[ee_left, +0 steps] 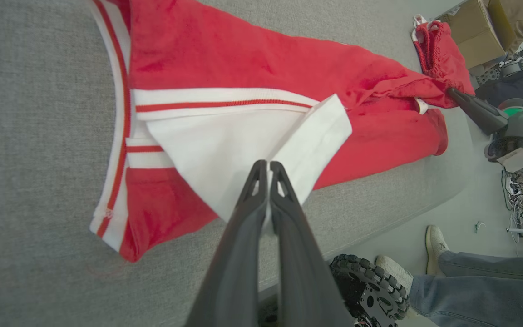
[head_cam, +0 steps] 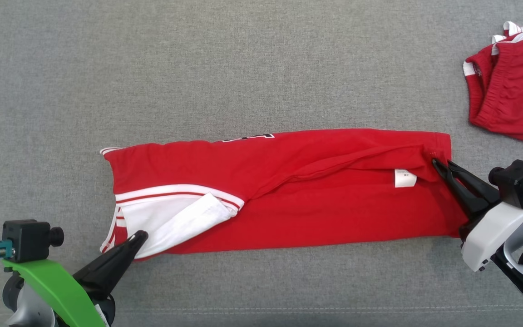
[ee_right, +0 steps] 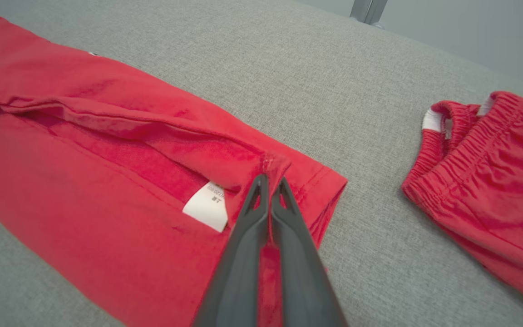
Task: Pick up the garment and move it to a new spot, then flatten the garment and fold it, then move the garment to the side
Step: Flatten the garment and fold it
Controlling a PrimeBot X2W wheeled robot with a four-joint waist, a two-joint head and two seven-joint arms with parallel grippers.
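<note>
the red jersey (head_cam: 316,200) lay folded into a long strip on the grey table (head_cam: 243,68), close to the red shorts (head_cam: 515,91). at the strip's end nearest the shorts, the right pincer (head_cam: 436,162) was pressed together on the red hem corner, just beside the white label (head_cam: 405,178). at the end farthest from the shorts, the left pincer (head_cam: 140,236) was pinching the jersey's turned-back white flap (head_cam: 175,218).
</note>
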